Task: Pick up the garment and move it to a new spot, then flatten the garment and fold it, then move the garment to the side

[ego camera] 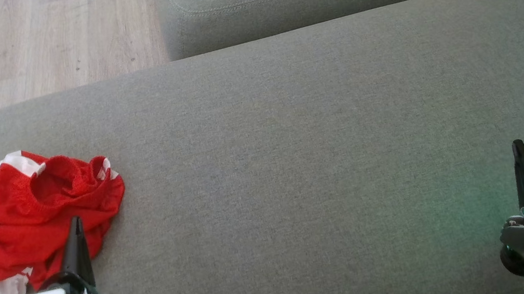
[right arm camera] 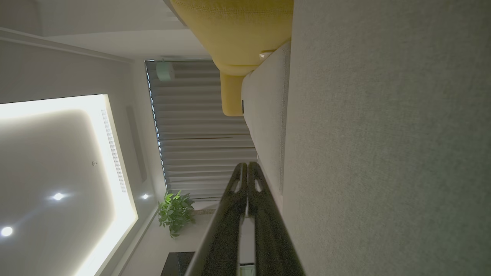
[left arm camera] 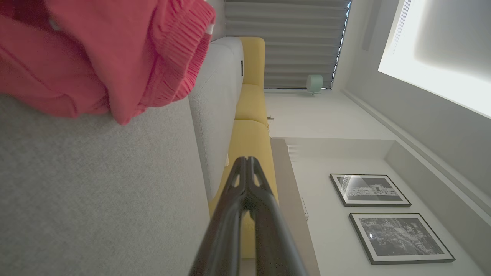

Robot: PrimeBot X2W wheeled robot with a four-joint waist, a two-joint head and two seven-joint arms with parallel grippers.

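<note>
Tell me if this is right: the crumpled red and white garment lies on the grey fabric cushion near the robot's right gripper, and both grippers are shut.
Not quite. The head view shows the crumpled red and white garment near the left gripper, not the right gripper. It does lie on the grey fabric cushion, and both grippers are shut.

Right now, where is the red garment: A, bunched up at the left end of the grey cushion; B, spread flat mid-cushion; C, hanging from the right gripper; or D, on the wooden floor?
A: the red garment lies crumpled at the left end of the grey cushion, near the shut left gripper, which holds nothing.
</note>
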